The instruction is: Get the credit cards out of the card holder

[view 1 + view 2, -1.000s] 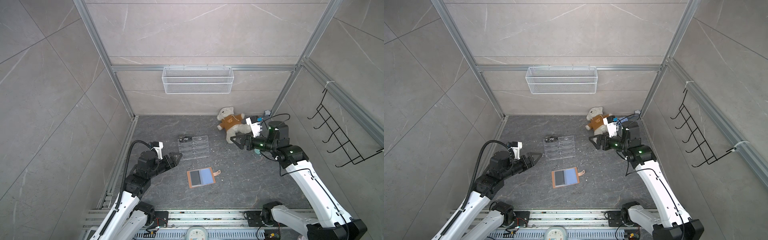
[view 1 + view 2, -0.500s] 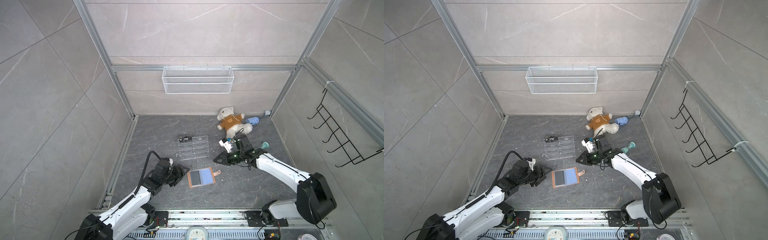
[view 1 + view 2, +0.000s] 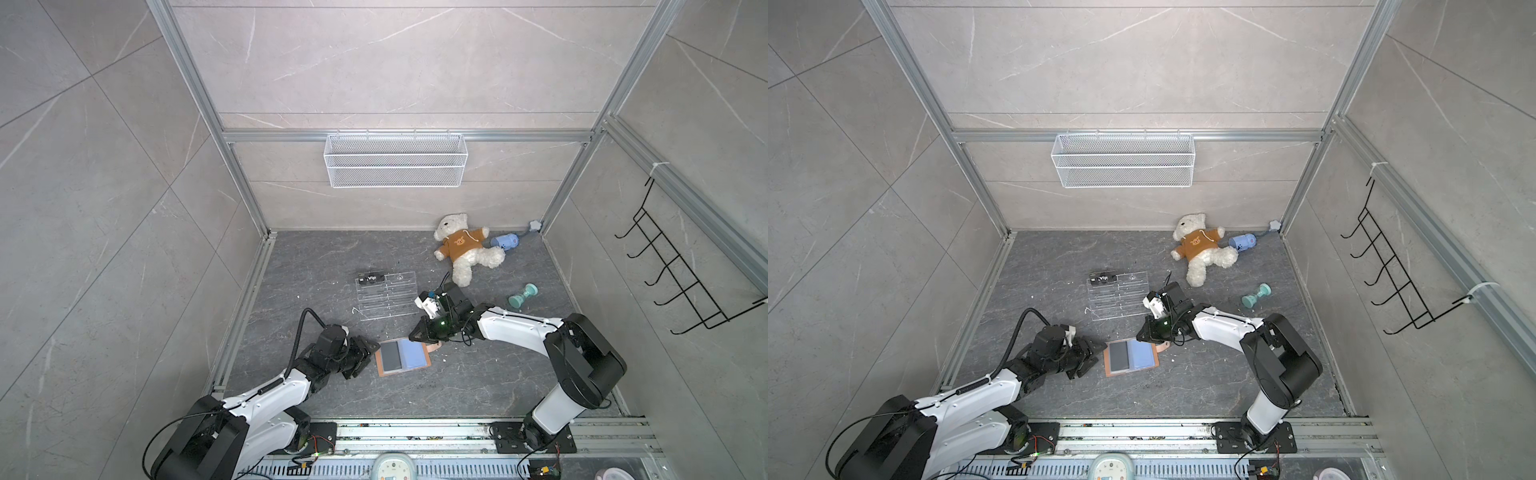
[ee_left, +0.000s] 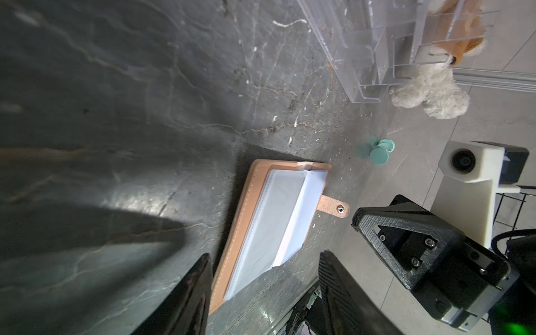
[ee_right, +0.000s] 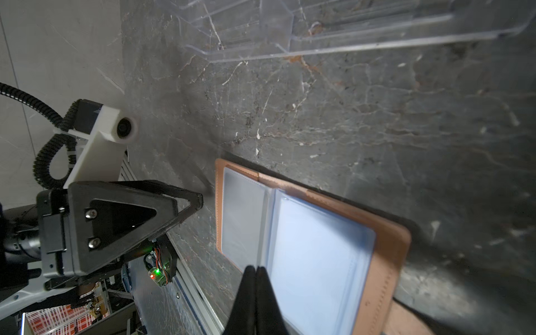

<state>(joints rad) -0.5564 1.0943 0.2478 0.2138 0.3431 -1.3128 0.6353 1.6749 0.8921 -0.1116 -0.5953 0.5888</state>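
The tan card holder (image 3: 424, 362) (image 3: 1155, 362) lies open on the grey floor, and both wrist views show its leather rim (image 4: 246, 203) (image 5: 388, 261). A dark credit card (image 3: 390, 357) (image 3: 1119, 356) fills its left sleeve, beside a pale blue sleeve (image 3: 414, 353) (image 5: 319, 255). A second credit card, marked "Vip" (image 3: 371, 277) (image 3: 1105, 277), lies on the clear rack. My left gripper (image 3: 368, 357) (image 3: 1094, 359) (image 4: 265, 255) is open at the holder's left edge, its fingers on either side of that end. My right gripper (image 3: 413, 337) (image 3: 1140, 337) (image 5: 255, 268) is shut, its tip at the holder's far edge by the spine, with nothing seen between its fingers.
A clear acrylic rack (image 3: 384, 295) stands just behind the holder. A teddy bear (image 3: 461, 245), a blue toy (image 3: 505, 241) and a teal dumbbell (image 3: 522, 296) lie at the back right. A wire basket (image 3: 395, 160) hangs on the back wall and black hooks (image 3: 681, 270) on the right wall.
Both arms have come down and inward to the card holder. The right gripper has shut, and the left gripper's fingers have narrowed somewhat.
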